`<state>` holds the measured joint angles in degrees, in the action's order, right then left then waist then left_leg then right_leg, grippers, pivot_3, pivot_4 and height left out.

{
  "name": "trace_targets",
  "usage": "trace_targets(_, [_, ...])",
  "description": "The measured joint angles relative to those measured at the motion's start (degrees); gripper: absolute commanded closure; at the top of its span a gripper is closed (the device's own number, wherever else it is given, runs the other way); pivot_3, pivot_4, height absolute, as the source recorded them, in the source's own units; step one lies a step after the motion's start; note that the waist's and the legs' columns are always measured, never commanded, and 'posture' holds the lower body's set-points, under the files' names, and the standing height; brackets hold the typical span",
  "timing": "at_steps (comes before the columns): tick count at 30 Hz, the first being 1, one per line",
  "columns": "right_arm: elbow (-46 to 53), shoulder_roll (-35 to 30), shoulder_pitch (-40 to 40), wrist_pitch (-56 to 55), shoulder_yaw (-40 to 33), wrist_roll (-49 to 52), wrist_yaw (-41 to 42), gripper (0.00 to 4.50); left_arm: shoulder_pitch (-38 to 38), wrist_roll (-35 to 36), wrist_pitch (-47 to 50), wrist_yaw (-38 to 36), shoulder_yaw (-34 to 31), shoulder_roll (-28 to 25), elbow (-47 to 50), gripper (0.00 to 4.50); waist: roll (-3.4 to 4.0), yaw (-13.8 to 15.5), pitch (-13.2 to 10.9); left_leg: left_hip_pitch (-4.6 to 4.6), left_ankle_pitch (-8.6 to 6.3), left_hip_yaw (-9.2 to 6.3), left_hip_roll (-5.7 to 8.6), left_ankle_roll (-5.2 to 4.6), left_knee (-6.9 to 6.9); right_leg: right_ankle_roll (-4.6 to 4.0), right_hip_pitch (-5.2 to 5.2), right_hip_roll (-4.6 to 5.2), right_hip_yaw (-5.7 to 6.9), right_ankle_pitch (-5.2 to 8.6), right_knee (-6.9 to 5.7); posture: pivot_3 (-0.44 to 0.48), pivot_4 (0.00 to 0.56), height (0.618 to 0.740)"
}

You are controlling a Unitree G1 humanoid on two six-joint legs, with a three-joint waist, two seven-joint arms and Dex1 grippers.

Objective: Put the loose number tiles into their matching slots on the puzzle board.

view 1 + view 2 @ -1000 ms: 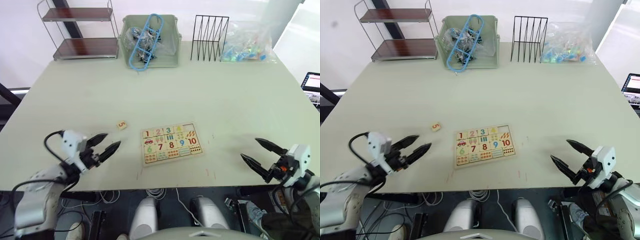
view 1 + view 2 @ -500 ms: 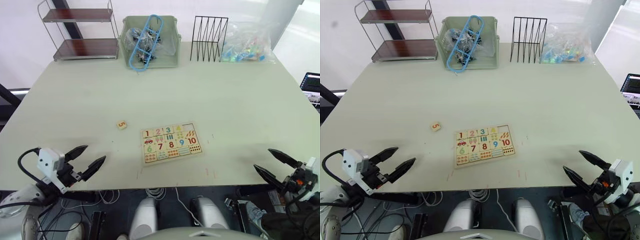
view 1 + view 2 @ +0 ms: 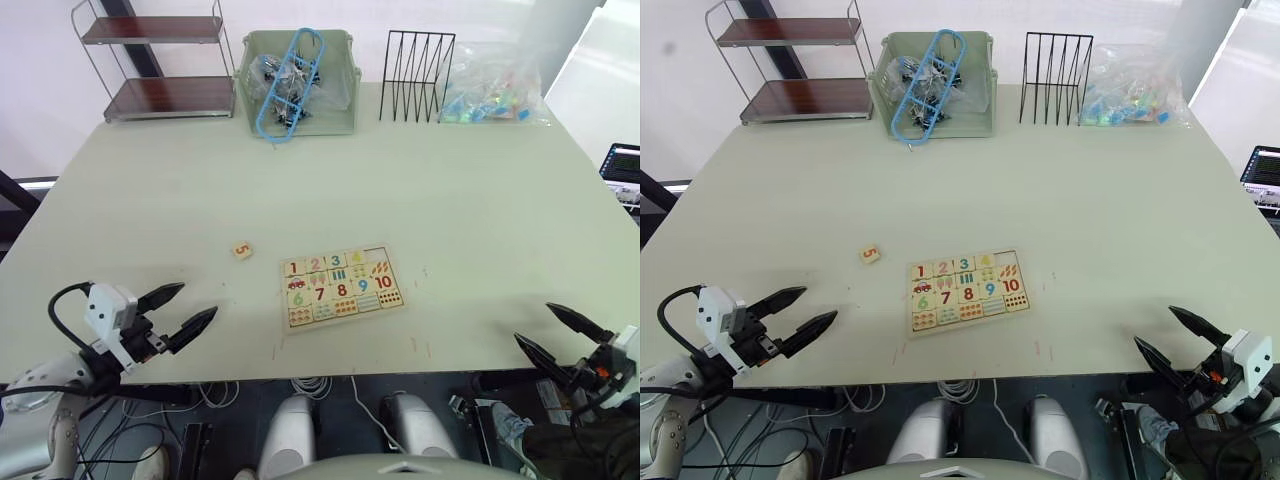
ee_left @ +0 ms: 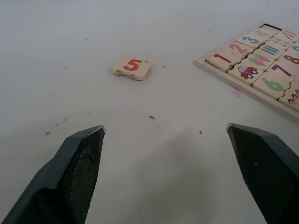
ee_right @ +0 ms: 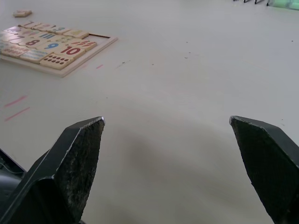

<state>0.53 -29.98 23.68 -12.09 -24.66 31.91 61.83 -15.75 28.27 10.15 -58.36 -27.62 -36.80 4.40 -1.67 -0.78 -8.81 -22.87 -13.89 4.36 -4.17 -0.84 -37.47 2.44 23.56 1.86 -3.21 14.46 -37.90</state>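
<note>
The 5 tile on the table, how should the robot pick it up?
From above, pinching two opposite side edges. The 5 tile lies flat and thin on the table, apart from the puzzle board, so its edges look free. The open left tool is nearer.

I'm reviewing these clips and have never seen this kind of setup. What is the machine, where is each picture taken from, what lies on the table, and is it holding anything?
This is a humanoid robot with two arms, each ending in a two-fingered black gripper. The two wide pictures come from a stereo camera on its head, looking down over a pale table. The other two come from cameras on each wrist, looking out between that gripper's fingers.

The left gripper and right gripper are both open near the table's near edge, holding nothing.

In the middle lies a wooden puzzle board with numbered tiles. One loose tile, a red 5, lies apart on the board's left. Along the far edge stand a small shelf, a green bin, a black wire rack and a plastic bag.
</note>
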Motion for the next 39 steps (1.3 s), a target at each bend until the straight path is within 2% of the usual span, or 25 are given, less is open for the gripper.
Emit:
trace_targets(28, [-3.98, 1.07, -0.86, -5.9, 0.03, -0.09, 1.31, 0.0, 2.16, -0.03, -1.73, -1.65, 1.2, -0.36, -2.82, 0.07, 0.01, 0.0, 0.0, 0.0, 0.0, 0.0, 0.0, 0.0, 0.02, -0.03, 0.01, 0.02, 0.0, -0.02, 0.0, 0.0, 0.15, 0.74])
trace_targets(37, [-3.8, 1.33, -1.23, -5.46, 0.24, 0.85, 2.31, 0.0, 7.04, -0.37, -2.31, -1.79, 2.86, -1.77, -5.67, 0.07, 0.02, 0.08, -0.01, 0.0, 0.0, 0.0, 0.0, 0.0, 0.02, -0.04, 0.0, 0.0, 0.01, -0.03, 0.0, 0.0, 0.15, 0.74])
trace_targets(39, [-2.29, 1.64, -0.92, -4.36, 0.43, 2.61, 3.0, 0.0, 10.9, -1.46, -3.0, -2.38, 4.48, -2.48, -8.57, 0.07, 0.02, 0.08, -0.01, 0.0, 0.0, -0.01, 0.01, 0.0, 0.02, -0.06, 0.0, -0.03, 0.01, -0.04, -0.01, 0.0, 0.15, 0.74])
